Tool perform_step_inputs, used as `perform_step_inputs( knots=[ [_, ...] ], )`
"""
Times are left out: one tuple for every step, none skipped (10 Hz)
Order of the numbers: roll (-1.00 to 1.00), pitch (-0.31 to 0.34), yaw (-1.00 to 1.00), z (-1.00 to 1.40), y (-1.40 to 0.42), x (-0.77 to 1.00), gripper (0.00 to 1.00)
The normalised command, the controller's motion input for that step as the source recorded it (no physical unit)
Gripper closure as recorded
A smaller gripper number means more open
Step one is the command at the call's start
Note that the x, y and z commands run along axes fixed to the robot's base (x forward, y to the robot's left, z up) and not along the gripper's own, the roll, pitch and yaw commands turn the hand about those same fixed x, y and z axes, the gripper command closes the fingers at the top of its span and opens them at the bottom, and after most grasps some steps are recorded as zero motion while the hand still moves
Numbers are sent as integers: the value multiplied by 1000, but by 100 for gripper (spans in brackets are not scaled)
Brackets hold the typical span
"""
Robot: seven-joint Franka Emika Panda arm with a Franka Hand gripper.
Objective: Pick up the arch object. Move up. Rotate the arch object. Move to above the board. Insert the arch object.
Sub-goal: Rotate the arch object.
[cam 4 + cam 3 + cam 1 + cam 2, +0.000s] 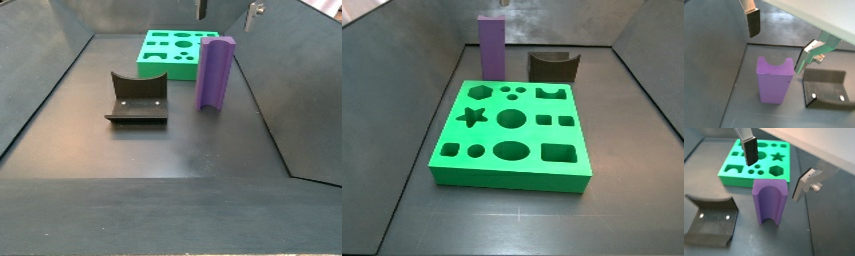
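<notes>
A dark fixture stands on the dark grey floor, its curved upright plate rising from a flat base plate. In a wrist view two small pale screw heads show on the base plate. Grey walls enclose the floor.

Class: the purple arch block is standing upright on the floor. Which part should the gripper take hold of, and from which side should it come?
Grip the purple arch block near its top, coming straight down. It stands upright and free, away from the green board and fixture. The open gripper hangs above it; its fingers should close on the two flat outer faces.
</notes>
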Motion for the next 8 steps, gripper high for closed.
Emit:
perform_step_inputs(
  knots=[
    [-16, 25, 1000, -14, 3, 23, 0],
    [-18, 28, 1000, -14, 3, 23, 0],
    [-19, 30, 1000, -14, 3, 23, 0],
    [-23, 35, 1000, -13, 3, 24, 0],
    [-27, 42, 1000, -12, 3, 24, 0],
    [-32, 49, 1000, -11, 3, 25, 0],
    [-40, 60, 1000, -11, 3, 25, 0],
    [-44, 67, 874, -10, 3, 26, 0]
  ],
)
